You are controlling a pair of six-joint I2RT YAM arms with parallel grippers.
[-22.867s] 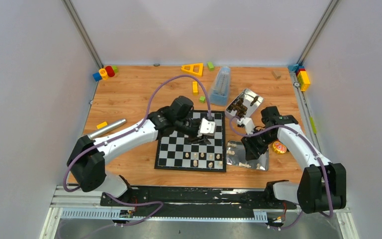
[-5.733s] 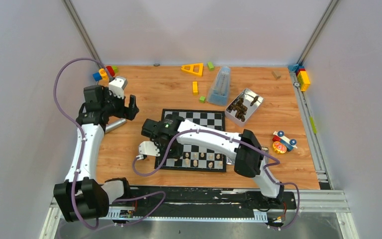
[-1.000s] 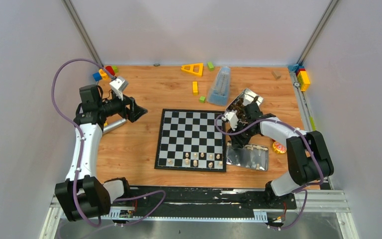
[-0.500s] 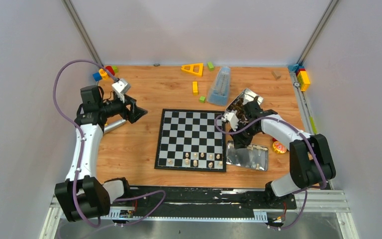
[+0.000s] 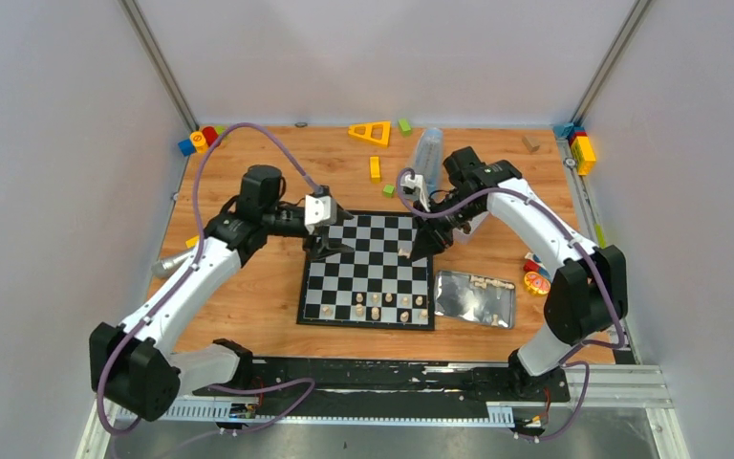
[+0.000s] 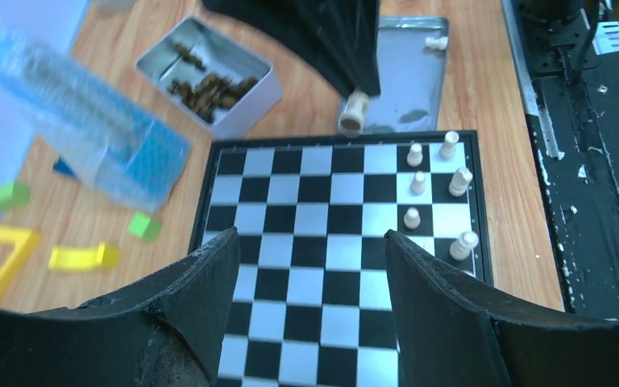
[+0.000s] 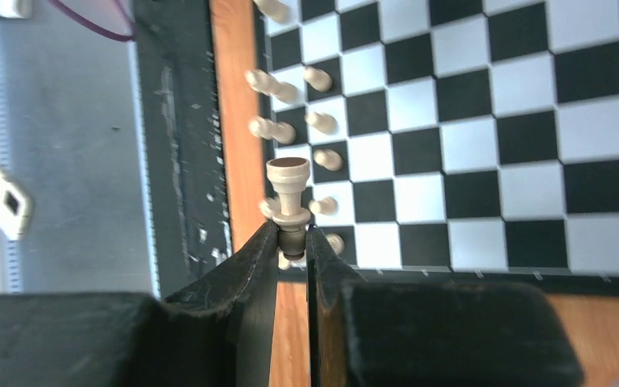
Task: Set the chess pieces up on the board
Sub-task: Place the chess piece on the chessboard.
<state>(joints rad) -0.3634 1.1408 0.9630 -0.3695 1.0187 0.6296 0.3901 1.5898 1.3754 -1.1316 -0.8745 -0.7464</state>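
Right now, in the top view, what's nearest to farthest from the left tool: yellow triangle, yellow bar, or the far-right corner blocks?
1. Yellow bar, just past the board.
2. Yellow triangle, farther back.
3. Corner blocks, far right.

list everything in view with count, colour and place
board: one, black-and-white, table centre
pieces: at least six, cream, board's near rows
held piece: one, cream, in right tool
flat tin: one, silver, right of board, more pieces inside
deep tin: one, silver, beyond flat tin
dark pieces: many, brown, in deep tin
clear box: one, bluish, beyond board
blocks: many, mixed colours, far edge and corners
toy: one, red-yellow, right of flat tin
left tool: open, black, over board
right tool: shut on held piece, black
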